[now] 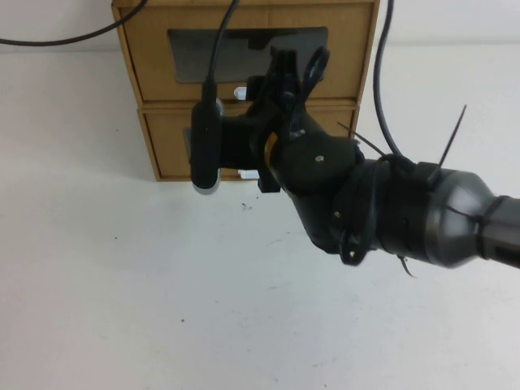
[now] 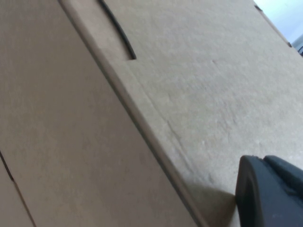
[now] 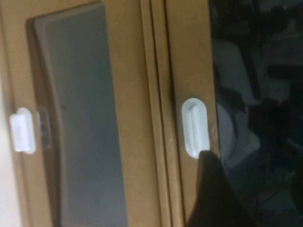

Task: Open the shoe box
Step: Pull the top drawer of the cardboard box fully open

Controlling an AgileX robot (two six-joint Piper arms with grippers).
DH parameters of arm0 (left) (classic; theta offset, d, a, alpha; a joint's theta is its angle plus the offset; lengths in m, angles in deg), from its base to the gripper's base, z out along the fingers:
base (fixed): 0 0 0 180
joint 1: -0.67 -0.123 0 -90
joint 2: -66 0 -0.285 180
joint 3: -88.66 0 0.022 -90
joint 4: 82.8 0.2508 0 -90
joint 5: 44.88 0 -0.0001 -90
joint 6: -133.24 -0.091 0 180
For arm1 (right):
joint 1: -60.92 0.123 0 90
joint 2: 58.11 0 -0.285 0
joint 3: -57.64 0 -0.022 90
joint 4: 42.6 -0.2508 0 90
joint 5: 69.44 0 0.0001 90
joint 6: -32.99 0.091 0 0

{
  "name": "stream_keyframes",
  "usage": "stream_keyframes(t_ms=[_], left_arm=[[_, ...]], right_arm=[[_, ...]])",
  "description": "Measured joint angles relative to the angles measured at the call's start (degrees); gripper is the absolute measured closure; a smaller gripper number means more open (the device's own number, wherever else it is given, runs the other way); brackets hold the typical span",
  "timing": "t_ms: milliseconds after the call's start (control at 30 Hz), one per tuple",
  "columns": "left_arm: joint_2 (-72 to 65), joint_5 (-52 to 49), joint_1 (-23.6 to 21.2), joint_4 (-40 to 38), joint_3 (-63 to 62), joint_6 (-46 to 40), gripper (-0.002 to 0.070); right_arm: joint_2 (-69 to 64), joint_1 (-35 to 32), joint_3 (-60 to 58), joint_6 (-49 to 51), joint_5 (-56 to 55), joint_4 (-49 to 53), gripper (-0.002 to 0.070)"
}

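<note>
R gripper (image 1: 299,58) at front of upper brown cardboard shoe box (image 1: 154,49), table's far edge. Jaws look apart, nothing held. L gripper (image 2: 267,191) against box wall, grip can't tell. Step prob.: lining up on small white plastic pull tab (image 3: 195,127). Next needs pinch, straight pull.

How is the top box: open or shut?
Shut: the top box has its flap flush. Right pincer hovers before it; left pincer beside cardboard.
</note>
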Motion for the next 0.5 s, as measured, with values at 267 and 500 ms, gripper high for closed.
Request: stream_keyframes(t_ms=[267,500], left_arm=[[-0.1,0.0,0.0,0.0,0.0,0.0,0.0680],[-0.1,0.0,0.0,-0.1,0.0,0.1,0.0680]], right_arm=[[-4.2,-0.3,2.3,-6.2,0.3,0.2,0.0363],[-6.5,-0.3,2.5,-6.7,1.1,0.1,0.0379]])
